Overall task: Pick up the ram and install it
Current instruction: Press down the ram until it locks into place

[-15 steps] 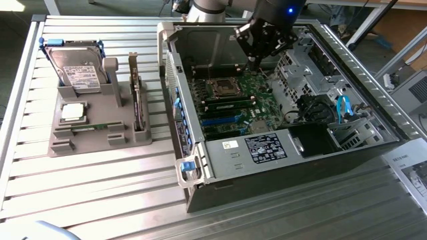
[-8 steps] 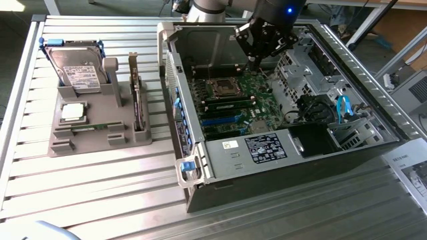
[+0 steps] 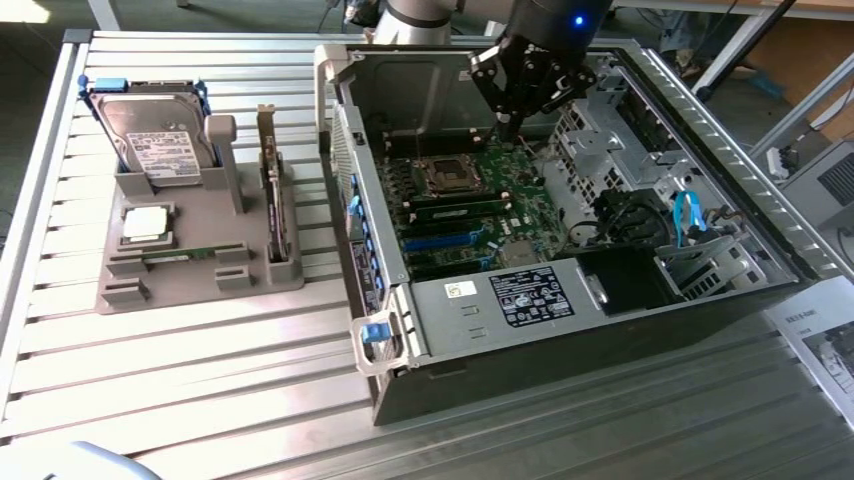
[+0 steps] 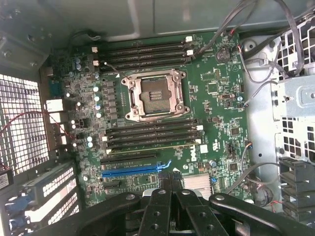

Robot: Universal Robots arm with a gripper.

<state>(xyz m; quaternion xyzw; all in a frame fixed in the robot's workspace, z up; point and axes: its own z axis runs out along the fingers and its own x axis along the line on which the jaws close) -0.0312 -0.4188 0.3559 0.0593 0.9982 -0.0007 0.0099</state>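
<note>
The ram [image 4: 153,146] looks to be already standing in the slot bank next to the CPU socket [image 4: 153,95], showing as a pale edge along one slot. In the exterior view it is the green strip [image 3: 461,205] mid-board, though I can't tell whether it is fully seated. A second, similar green stick [image 3: 178,257] lies in the grey holder [image 3: 127,290] on the exterior view's left, well apart from the case [image 3: 561,350]. The gripper [image 3: 511,118] hangs over the motherboard [image 4: 216,98] toward its far side, with the jaws fully together and nothing between the fingers [image 4: 162,184]. Judged step: seating the stick with the closed tips. To do it well, push straight down on the top edge and spread the force along its length. Check the end clips, and stay clear of the open socket and the loose cables [image 4: 256,78].
</note>
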